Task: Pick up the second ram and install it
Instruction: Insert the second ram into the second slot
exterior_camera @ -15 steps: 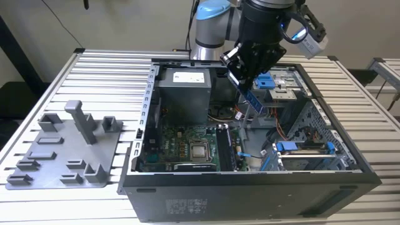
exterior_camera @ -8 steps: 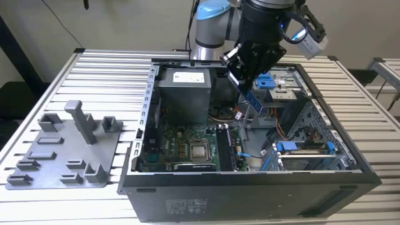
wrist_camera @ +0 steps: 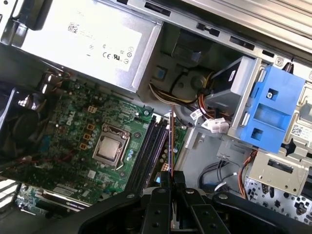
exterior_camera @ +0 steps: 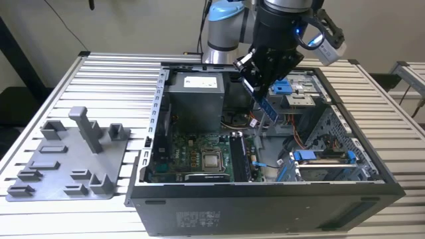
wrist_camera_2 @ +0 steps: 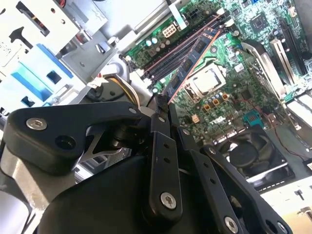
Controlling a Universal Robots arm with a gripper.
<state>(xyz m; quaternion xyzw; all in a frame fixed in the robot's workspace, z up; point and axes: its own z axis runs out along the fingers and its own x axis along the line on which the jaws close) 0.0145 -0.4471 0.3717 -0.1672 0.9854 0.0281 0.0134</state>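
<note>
The ram (wrist_camera_2: pixel 192 61) sits clamped edge-on between the end effector's (wrist_camera_2: pixel 163 105) fingers — they are closed tight on one end of the stick, and the rest of the board juts straight out past the fingertips. In the first wrist view the ram (wrist_camera: pixel 171 139) shows as a thin line running from the fingers toward the power supply (wrist_camera: pixel 83 41), its long axis nearly parallel to the memory slots (wrist_camera: pixel 148 151) beneath it. In the second wrist view the stick lies alongside the slots (wrist_camera_2: pixel 183 46), its dark chips visible on a blue board.

In the exterior view the ram (exterior_camera: pixel 267 107) hangs below the end effector (exterior_camera: pixel 260 89), tilted, over the open case (exterior_camera: pixel 265 199) and near the blue drive cage clip (exterior_camera: pixel 284 87). It is above the motherboard (exterior_camera: pixel 192 152), not yet seated; how far above the slots (exterior_camera: pixel 240 159) it rides I cannot tell.

The relation that matters — the stick points away from the end effector along the same line as the slots, just to one side of them, toward the drive cage rather than the CPU socket (wrist_camera: pixel 108 148). My judgement is that the stick is carried and roughly aligned, with insertion not done.

Outside the case, a grey tray (exterior_camera: pixel 63 164) sits on the slatted counter (exterior_camera: pixel 113 89) at the exterior view's left.
</note>
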